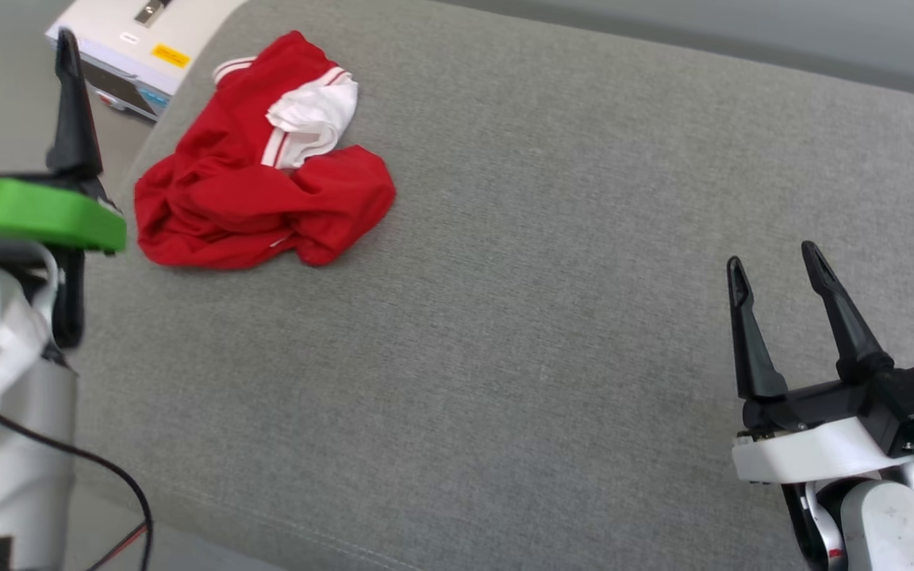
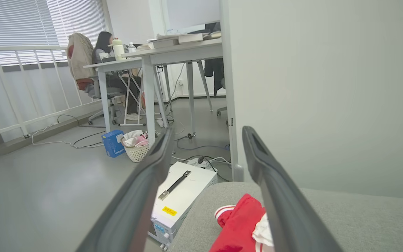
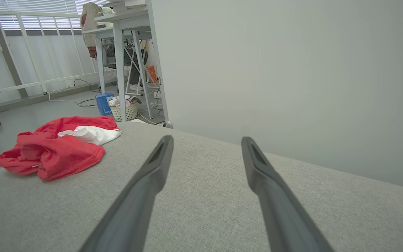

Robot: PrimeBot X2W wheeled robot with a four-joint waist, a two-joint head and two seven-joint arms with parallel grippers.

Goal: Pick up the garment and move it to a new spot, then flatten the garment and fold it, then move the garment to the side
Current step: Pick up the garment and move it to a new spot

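floor: grey (image 2: 40, 196) | window blinds (image 2: 19, 21): lowered, daylit | white desks (image 2: 180, 52) | pale wall (image 2: 327, 87)

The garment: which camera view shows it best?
Head view: the whole crumpled garment lies unobstructed on the grey surface. Right wrist view shows it side-on; left wrist view, a corner at the bottom edge.

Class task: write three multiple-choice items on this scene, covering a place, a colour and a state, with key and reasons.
1. The crumpled red T-shirt with white sleeves lies: A on the floor; B on the grey fabric surface, nearer the left gripper; C on a desk.
2. Its sleeve trim: A blue; B black; C red-white stripes.
3. The right gripper: A open, empty; B shut on the shirt; C shut, empty.
Key: 1 B, grey fabric shows all round it; 2 C, stripes edge the sleeve; 3 A, fingers apart over bare fabric.
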